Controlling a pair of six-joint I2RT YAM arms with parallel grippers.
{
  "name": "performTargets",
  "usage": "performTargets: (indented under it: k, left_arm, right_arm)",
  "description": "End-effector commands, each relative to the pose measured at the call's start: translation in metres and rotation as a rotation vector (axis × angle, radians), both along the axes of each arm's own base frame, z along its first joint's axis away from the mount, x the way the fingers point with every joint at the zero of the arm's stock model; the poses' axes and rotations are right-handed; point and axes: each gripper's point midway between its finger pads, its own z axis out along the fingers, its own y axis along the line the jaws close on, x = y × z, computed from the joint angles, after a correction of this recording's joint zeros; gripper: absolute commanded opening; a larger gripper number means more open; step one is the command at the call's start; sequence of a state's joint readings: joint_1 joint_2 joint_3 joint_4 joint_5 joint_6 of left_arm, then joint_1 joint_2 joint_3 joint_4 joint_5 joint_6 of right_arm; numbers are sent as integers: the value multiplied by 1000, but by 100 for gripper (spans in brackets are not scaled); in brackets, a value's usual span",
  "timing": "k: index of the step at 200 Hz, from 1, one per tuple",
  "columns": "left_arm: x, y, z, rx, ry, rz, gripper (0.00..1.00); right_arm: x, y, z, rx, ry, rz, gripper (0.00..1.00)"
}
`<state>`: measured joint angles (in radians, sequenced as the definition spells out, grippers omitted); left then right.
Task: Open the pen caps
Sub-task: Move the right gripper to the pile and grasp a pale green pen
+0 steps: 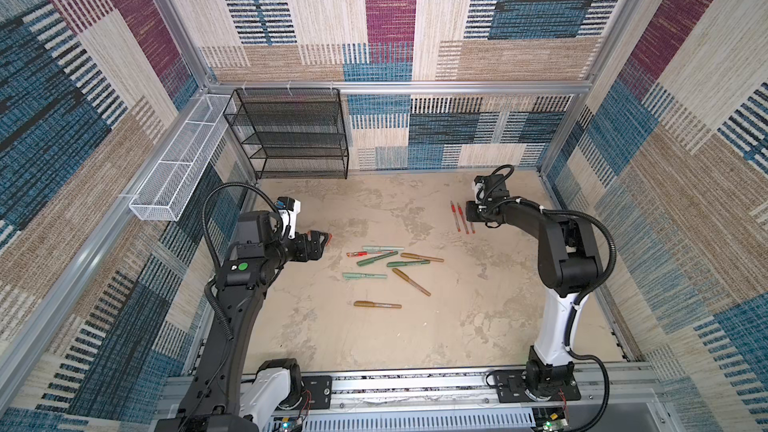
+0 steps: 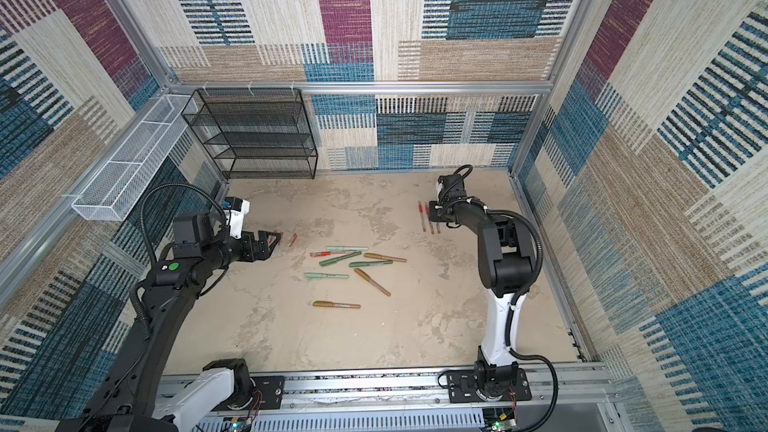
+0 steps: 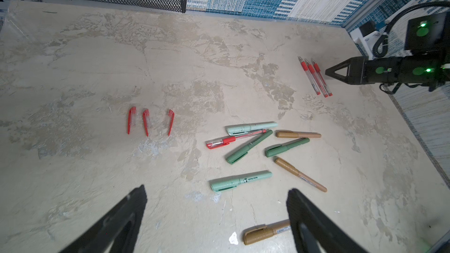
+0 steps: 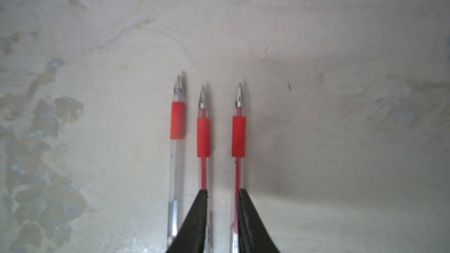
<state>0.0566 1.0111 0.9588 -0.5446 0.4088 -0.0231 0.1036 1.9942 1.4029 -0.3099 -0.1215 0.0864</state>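
Note:
Three loose red pen caps [image 3: 146, 122] lie in a row on the table, just ahead of my open, empty left gripper [image 3: 217, 189] [image 1: 322, 243]. To their right lies a pile of capped pens [image 1: 390, 261]: a red one [image 3: 219, 142], mint [image 3: 239, 181], dark green [image 3: 248, 147] and bronze [image 3: 265, 234]. Three uncapped red pens [image 4: 203, 137] [image 1: 461, 218] lie side by side at the back right. My right gripper [image 4: 223, 192] [image 3: 327, 72] hangs low over their rear ends. Its jaws stand slightly apart and grip nothing, with the rightmost pen [image 4: 238, 135] lying in the gap.
A black mesh shelf [image 1: 291, 135] stands at the back left against the wall. A white wire basket [image 1: 174, 172] hangs on the left rail. Patterned walls close in three sides, and the arm bases sit on the front aluminium rail [image 1: 415, 384].

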Motion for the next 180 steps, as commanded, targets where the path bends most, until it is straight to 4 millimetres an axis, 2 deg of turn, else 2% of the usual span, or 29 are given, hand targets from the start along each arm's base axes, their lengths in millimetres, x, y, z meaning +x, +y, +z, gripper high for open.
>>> performTargets:
  k: [1, 20, 42, 83, 121, 180]
  left_arm:
    - [0, -1, 3, -1, -10, -13, 94]
    - [2, -1, 5, 0, -19, -8, 94]
    - [2, -2, 2, -9, -11, -14, 94]
    - [3, -4, 3, -22, -14, -20, 94]
    - [3, -2, 3, -11, -15, -11, 94]
    - [3, -2, 2, -14, -13, -13, 94]
  right_arm:
    - [-5, 13, 31, 90, -54, 19, 28]
    - [-15, 26, 57, 166, -107, 64, 30]
    - [-29, 41, 70, 211, -126, 110, 34]
    - [-55, 101, 82, 181, -156, 298, 47]
    - [-76, 163, 69, 140, -147, 470, 54]
    - [-104, 237, 21, -20, -89, 719, 53]
